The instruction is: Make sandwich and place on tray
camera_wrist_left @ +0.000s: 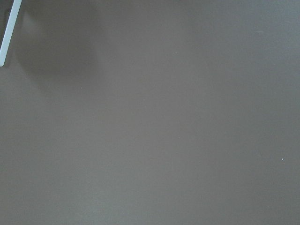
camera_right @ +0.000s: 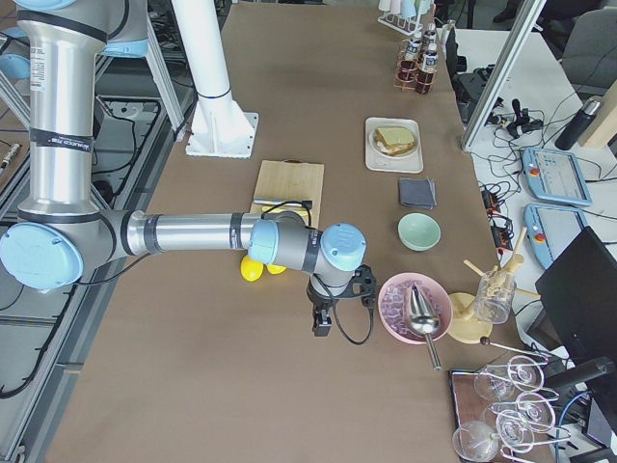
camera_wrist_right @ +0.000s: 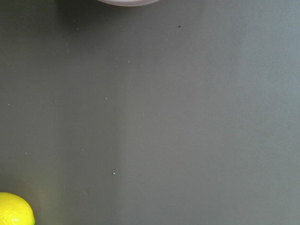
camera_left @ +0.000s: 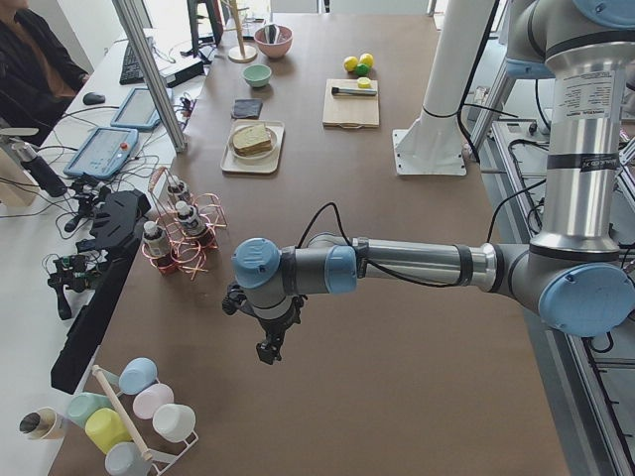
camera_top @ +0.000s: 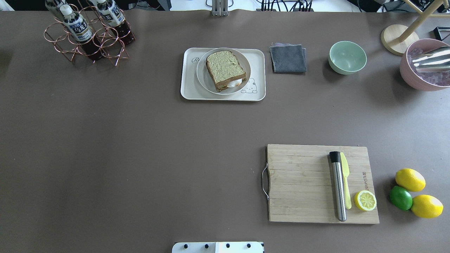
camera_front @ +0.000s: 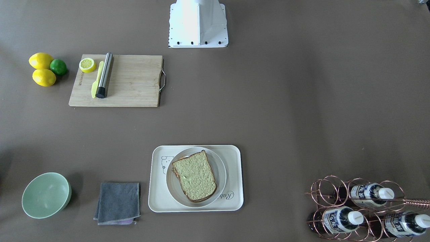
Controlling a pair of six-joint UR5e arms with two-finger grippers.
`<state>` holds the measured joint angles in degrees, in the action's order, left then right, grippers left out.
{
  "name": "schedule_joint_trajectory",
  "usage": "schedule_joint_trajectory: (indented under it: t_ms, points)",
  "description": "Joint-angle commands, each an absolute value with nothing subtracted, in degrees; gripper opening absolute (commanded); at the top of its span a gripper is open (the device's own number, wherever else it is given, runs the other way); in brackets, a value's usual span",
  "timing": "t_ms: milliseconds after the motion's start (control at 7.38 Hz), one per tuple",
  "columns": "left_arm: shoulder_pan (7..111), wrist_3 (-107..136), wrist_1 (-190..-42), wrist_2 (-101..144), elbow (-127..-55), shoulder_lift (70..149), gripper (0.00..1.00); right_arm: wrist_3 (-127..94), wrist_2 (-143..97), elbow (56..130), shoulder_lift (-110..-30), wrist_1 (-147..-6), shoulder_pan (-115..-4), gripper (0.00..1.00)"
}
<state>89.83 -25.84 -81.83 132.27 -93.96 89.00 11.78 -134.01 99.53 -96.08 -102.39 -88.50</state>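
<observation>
The sandwich (camera_top: 225,69), greenish-tan bread with a dark crust and a white egg edge showing, lies on a round plate (camera_top: 204,79) on the cream tray (camera_top: 188,88) at the table's far middle. It also shows in the front-facing view (camera_front: 195,176), on the tray (camera_front: 235,174). My left gripper (camera_left: 270,349) hangs over bare table at the robot's left end, far from the tray. My right gripper (camera_right: 321,323) hangs over bare table near the pink bowl. Both show only in the side views, so I cannot tell whether they are open or shut. Nothing shows in either.
A wooden cutting board (camera_top: 302,182) holds a steel muddler (camera_top: 338,188), a yellow knife and a lemon half (camera_top: 365,200). Lemons and a lime (camera_top: 400,198) lie beside it. A grey cloth (camera_top: 288,58), green bowl (camera_top: 347,57), pink ice bowl (camera_top: 423,65) and bottle rack (camera_top: 88,33) line the far edge.
</observation>
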Motion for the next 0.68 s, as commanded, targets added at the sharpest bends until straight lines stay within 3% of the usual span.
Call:
schedule_joint_trajectory:
  t_ms: [0, 542]
  points:
    - [89.8, -25.8, -81.8, 132.3, -93.9, 89.3, 0.98, 11.8, -133.9, 99.3, -96.0, -102.4, -88.4, 1.00]
    - [89.7, -25.8, -81.9, 132.4, -93.1, 89.9, 0.98, 11.8, -133.9, 99.4, -96.0, -102.4, -88.4, 1.00]
